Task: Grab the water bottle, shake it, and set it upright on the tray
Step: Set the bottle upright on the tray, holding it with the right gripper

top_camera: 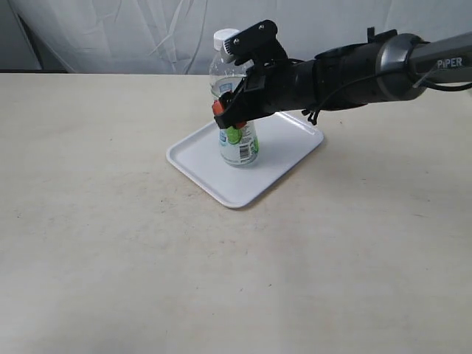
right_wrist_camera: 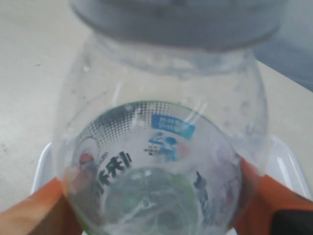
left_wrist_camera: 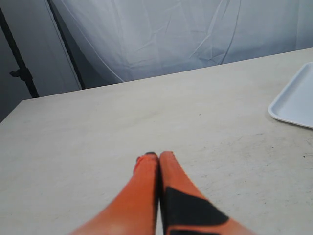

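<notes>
The water bottle, clear with a white cap and a green-marked label, stands upright on the white tray, base on its surface. My right gripper reaches in from the right and is shut on the bottle's middle. In the right wrist view the bottle fills the frame between the orange fingers, with the tray's rim below it. My left gripper is shut and empty over bare table, and a corner of the tray shows to one side. It is out of the exterior view.
The tan table spreads all round the tray. A white cloth backdrop hangs behind the far edge. A black stand pole is by the backdrop in the left wrist view.
</notes>
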Robot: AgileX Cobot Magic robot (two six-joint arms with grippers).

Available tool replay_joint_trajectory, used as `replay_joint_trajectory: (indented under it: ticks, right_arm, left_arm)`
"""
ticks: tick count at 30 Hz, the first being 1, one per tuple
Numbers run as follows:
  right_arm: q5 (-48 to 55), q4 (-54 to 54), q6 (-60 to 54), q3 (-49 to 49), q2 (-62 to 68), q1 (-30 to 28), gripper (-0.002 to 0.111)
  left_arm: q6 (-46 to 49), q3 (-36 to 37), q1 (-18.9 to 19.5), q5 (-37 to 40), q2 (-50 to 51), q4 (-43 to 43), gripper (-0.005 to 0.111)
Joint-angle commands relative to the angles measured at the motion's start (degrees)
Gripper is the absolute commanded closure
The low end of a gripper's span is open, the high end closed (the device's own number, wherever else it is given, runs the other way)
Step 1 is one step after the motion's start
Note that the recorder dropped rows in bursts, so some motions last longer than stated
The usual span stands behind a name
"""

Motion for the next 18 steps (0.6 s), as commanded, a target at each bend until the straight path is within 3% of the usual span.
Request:
replay_joint_trajectory:
  ticks: [1,13,15,18]
  right_arm:
    - [-0.49,0.48,-0.79,-0.83,0.91,-0.14,0.109]
    - [-0.96,0.48,1.17,-0.83,1.26,-0.14,0.109]
    - [-1.04,0.48,2.12,-0.83,1.26,-0.14,0.103]
    - [-1.04,0.48,3.26,-0.83,1.26,-0.14,0.083]
  left_arm:
    - [-0.03,0.21,-0.02,-0.54,-0.26,-0.09,0.106]
    - [-0.03,0.21,-0.02,-0.54,-0.26,-0.09,0.106]
    - [-0.03,0.21,-0.02,-0.54,-0.26,-0.09,0.106]
    - [-0.03,0.21,-0.02,-0.54,-0.26,-0.09,0.106]
